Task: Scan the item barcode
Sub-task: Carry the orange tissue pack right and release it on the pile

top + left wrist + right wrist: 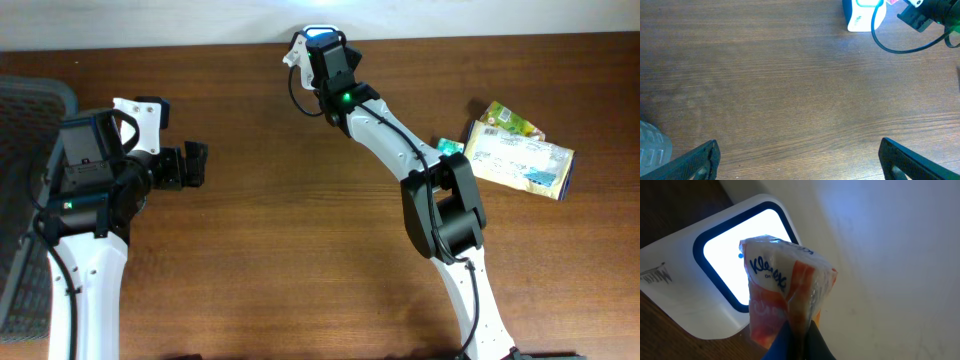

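**Directly before the scanner: tissue pack clamped in the right gripper**

Evidently, a Kleenex tissue pack, white with orange and blue print, was held right in front of the lit window of the scanner, with its brand lettering turned toward the right wrist camera. The pack was pinched at its lower end by the right gripper, whose jaws were clamped together on the wrapper. Whether the pack touched the scanner's window could not be told. The scanner itself, a white box with a dark-bordered glowing panel, was set at the far edge of the table, against a pale wall. Well away from the scanner, toward the left side of the table, the left gripper was held low over bare wood with its jaws spread wide apart and nothing between them. To the right of the scanner and nearer the front, printed food packets were seen lying flat on the wood.
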You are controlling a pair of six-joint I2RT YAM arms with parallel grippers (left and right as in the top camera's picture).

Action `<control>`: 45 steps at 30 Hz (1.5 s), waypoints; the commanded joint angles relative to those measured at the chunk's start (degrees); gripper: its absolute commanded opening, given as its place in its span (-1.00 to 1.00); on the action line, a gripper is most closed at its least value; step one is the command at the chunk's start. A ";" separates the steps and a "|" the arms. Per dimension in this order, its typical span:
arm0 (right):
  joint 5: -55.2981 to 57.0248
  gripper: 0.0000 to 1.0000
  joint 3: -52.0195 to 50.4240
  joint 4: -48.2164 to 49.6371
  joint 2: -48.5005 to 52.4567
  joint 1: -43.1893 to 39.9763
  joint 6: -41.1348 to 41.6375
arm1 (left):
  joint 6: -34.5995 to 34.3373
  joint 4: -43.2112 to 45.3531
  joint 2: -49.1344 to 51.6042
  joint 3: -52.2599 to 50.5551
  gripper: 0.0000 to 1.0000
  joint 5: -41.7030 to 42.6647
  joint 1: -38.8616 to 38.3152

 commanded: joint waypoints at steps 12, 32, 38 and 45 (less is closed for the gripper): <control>-22.23 -0.92 0.61 -46.99 -25.31 1.33 37.51 | 0.92 0.07 -0.33 0.35 0.98 0.66 0.15; -36.96 0.32 -23.78 -56.11 -25.94 -34.07 61.35 | 0.92 0.07 -0.33 0.35 0.99 0.63 0.15; -47.01 0.97 -4.15 -79.14 -40.96 -27.47 45.40 | 0.92 0.07 -0.33 0.35 0.98 0.66 0.15; -24.09 0.97 -4.04 -86.71 -69.35 -16.37 65.02 | 0.92 0.07 -0.33 0.35 0.98 0.66 0.15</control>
